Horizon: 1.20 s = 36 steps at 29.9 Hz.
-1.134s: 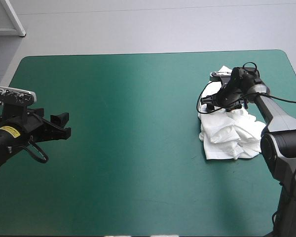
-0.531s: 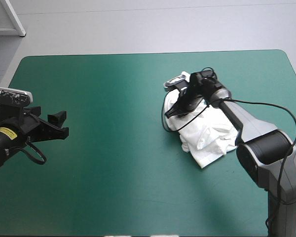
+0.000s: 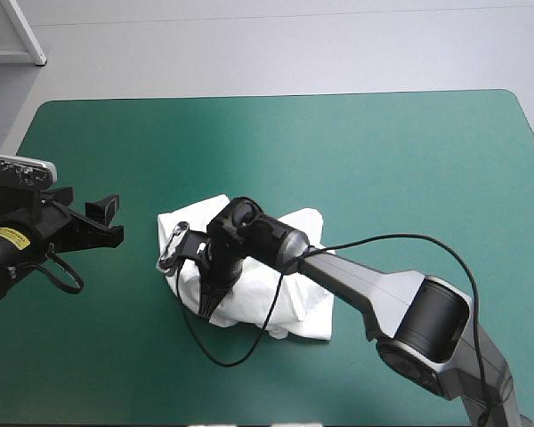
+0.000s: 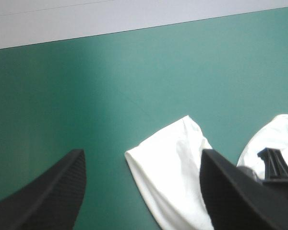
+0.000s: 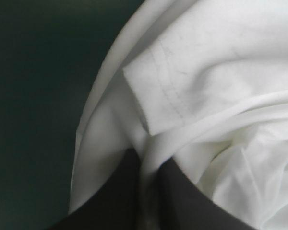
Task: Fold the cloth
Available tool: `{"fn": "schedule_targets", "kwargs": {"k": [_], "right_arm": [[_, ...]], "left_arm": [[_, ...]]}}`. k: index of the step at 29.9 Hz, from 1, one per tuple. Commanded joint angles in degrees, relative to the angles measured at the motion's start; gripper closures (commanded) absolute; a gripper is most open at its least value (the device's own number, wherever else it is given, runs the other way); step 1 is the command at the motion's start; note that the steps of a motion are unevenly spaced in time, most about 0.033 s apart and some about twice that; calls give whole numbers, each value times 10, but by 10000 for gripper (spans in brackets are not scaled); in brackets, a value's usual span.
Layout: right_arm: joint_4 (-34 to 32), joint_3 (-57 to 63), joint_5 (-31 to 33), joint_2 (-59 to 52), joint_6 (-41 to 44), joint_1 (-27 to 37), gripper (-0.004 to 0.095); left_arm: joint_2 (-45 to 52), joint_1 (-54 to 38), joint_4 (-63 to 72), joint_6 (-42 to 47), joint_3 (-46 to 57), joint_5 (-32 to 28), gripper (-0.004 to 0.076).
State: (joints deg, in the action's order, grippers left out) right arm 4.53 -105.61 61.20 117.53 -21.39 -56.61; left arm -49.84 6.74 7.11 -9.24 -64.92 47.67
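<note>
**Right fingers (image 5: 122, 191) pinch the T-shirt (image 3: 307, 302) near mid-worktop (image 3: 400, 151)**

The right arm's black fingers are all but closed, with a fold of the white T-shirt caught between them. The crumpled heap lies on the teal-green cover, slightly left of the middle. The left fingers (image 4: 53, 191) stand wide apart and hold nothing; a corner of the shirt lies just ahead of them.

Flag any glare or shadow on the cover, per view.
High view: soft pale sheen on the cover toward the far edge, no hard glare. Left wrist view: a pale streak, darker beside it. Right wrist view: cover beside the T-shirt in deep shade.
</note>
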Motion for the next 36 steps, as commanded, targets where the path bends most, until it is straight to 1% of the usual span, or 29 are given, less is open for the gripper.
{"fn": "schedule_targets", "kwargs": {"k": [1,2,3,4,5,6,7,9,12,15,17,18,22,25,30,32,34,36], "right_arm": [[-17,-20,-29,-31,43,-15,768],[-12,-20,-32,-31,44,-15,648],[-9,-20,-33,-31,48,-15,505],[-14,-20,-38,-31,59,-15,357],[-23,-22,-41,-31,72,-15,232],[-34,-26,-41,-32,81,-15,159],[-51,-32,-40,-33,97,-15,111],[-82,-50,-30,-36,122,-15,118],[-129,-83,-1,-49,142,-15,185],[-170,-121,52,-73,176,-13,213],[-177,-136,93,-97,196,-4,214],[-176,-137,103,-109,204,3,214],[-141,-115,103,-180,238,41,214],[-139,-63,103,-244,260,64,229],[-134,107,103,-381,322,74,266],[-117,184,103,-429,348,66,276],[-112,245,101,-473,379,52,279],[-115,299,100,-513,419,36,279]], "left_arm": [[5,2,7,5,-20,-42,230],[5,2,7,5,-20,-42,230],[5,2,7,4,-20,-42,230],[5,2,7,4,-20,-42,230],[5,2,7,3,-20,-42,230],[5,2,7,3,-20,-42,230],[5,2,7,3,-20,-42,230],[5,2,6,3,-20,-42,230],[5,2,5,3,-20,-42,230],[5,2,5,3,-25,-28,230],[5,2,5,3,-28,-9,230],[5,2,2,3,-30,4,230],[5,2,-14,3,-30,32,230],[5,2,-18,3,-30,44,230],[5,2,-17,3,-29,77,230],[4,2,-16,5,-29,96,230],[2,2,-16,5,-27,112,230],[-5,2,-16,5,-26,111,230]]}}
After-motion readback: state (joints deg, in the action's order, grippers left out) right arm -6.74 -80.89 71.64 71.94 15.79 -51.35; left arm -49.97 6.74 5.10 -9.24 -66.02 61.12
